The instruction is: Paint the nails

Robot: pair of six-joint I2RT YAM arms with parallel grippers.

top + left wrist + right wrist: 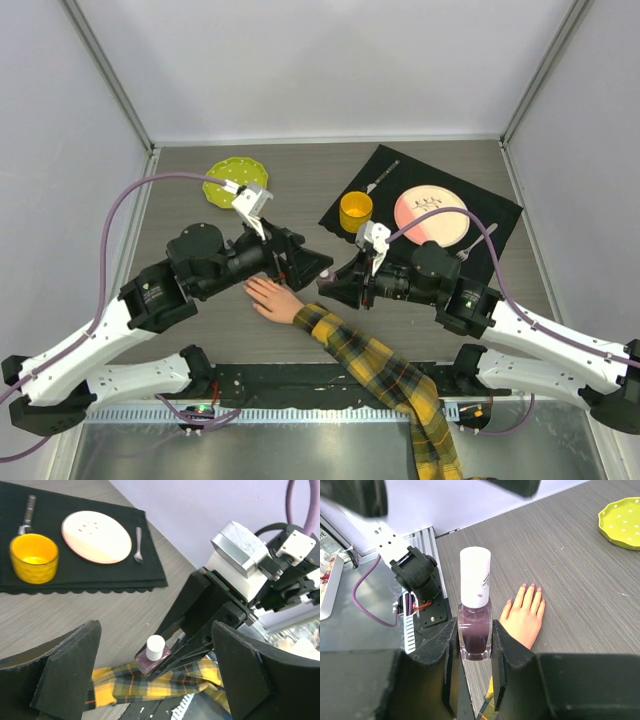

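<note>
item: nails (532,586). tiny, pale pink, on fingertips of peach mannequin hand (524,617). hand lies flat, palm down, on grey surface (580,570), right of centre in right wrist view; fingers pt toward top of frame. in top view the hand sits low centre, w/ yellow-black plaid sleeve (385,372) running down to lower right. colour on nails too small to judge.

item: nail polish bottle (475,607). dark purple glass, white cap on, upright. centre of right wrist view, raised above surface, left of the hand, not touching it.

item: right end effector (475,630). pinching the bottle's glass body, one black finger each side. in top view it is centre frame, above the sleeve.

item: left end effector (300,262). spread wide, nothing in it. in left wrist view its black pads (65,670) stand at lower left and lower right w/ the bottle between them, apart from both.

misc, upper area of top view:
- yellow-green plate (235,182), upper left, white dots.
- black mat (495,215), upper right, carrying yellow cup (356,211), pink plate (432,215), fork (138,545) just beside plate.
</note>
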